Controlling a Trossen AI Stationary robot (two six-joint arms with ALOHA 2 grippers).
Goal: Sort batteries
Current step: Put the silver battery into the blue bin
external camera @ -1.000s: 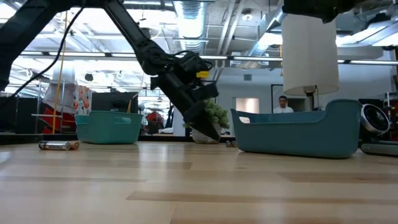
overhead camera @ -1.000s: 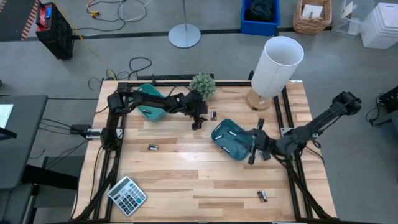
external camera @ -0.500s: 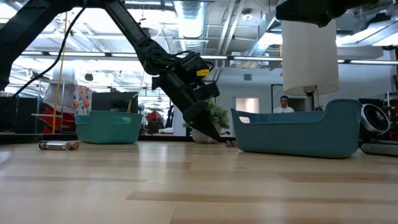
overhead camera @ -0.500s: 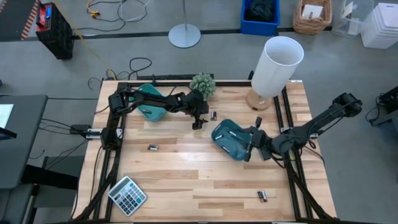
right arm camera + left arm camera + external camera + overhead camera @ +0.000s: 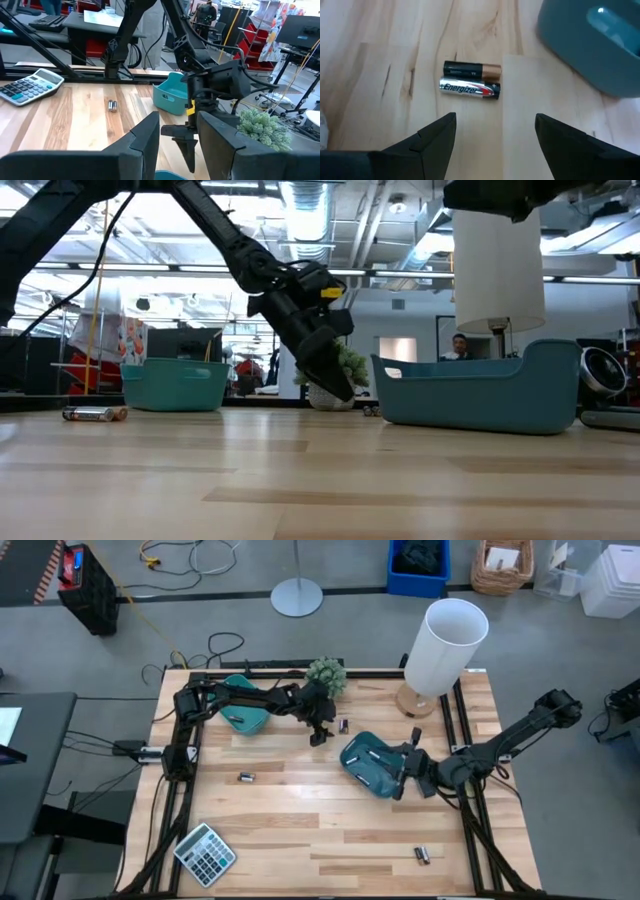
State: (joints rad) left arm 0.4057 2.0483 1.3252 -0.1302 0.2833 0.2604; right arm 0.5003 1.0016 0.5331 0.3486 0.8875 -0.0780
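Two batteries lie side by side on the wood: a black-and-copper one [image 5: 471, 70] and a silver one [image 5: 469, 89], seen as a pair [image 5: 343, 725] in the high view. My left gripper [image 5: 495, 125] [image 5: 320, 735] hangs open just short of them, fingers pointing down, touching nothing. More batteries lie apart [image 5: 246, 777] [image 5: 422, 855]. One teal tray [image 5: 243, 712] sits far left, another [image 5: 370, 765] right of centre with batteries inside. My right gripper [image 5: 405, 773] [image 5: 179, 135] is open above that tray's right rim.
A white lamp [image 5: 443, 645] and a small green plant [image 5: 326, 675] stand at the far edge. A grey calculator [image 5: 205, 853] lies at the near left corner. Bare wood spreads across the table's middle and near side. A person [image 5: 460, 346] shows in the room behind.
My right gripper has slid a little toward the table's left, closer over the right tray's rim, and then held. My left arm's forearm has swung slightly toward the far edge, with its gripper staying open beside the battery pair.
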